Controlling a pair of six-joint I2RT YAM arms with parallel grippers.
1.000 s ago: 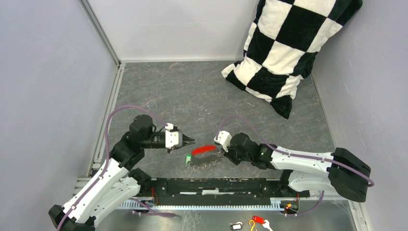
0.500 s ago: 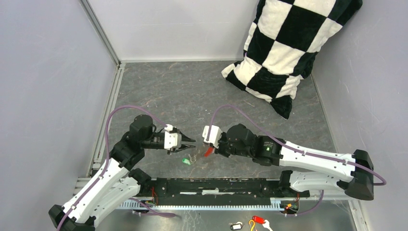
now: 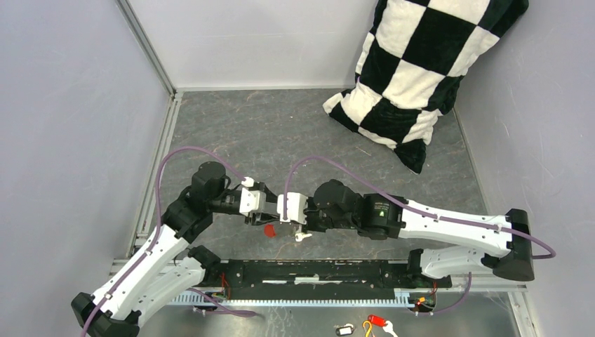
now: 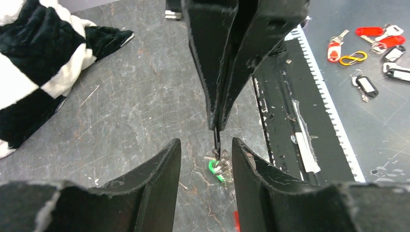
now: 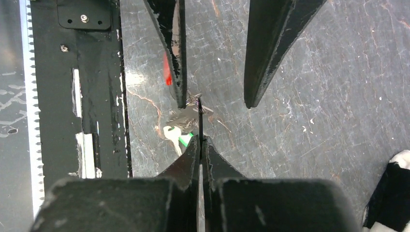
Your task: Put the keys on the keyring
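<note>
Lying nearest, on the metal shelf (image 3: 281, 319) in front of the arm bases, are a red tag (image 3: 377, 321) with a yellow loop and a small black-framed tag (image 3: 344, 328). The left wrist view catches more spare tags (image 4: 370, 31) scattered there than the overhead view does.

Both arms bend inward from the near edge and meet tip to tip, well above the grey table (image 3: 281, 133). The left gripper (image 3: 265, 210) points right with its jaws spread. The right gripper (image 3: 300, 226) points left toward it with its jaws pressed together.

From above, the right wrist's white camera block (image 3: 291, 207) hides the pinch. The red key (image 3: 269, 230) shows there, just below the left fingertips, and a white key just below the right ones.

The wrist views fill this in. From the left wrist, the right gripper's closed tips come down between the spread left fingers (image 4: 162, 166). They pinch the keyring (image 4: 223, 166) by a thin dark piece seen edge-on. The rings are bunched beneath it, with the green key (image 4: 212, 166) among them. Whether that dark piece is a loop or a key cannot be told.

From the right wrist, the same piece stands just beside the inner face of one left finger, and the red key shows behind that finger. Whether the bundle touches the table cannot be told.

Farthest back, a black-and-white checked pillow (image 3: 421, 63) leans in the right rear corner.
</note>
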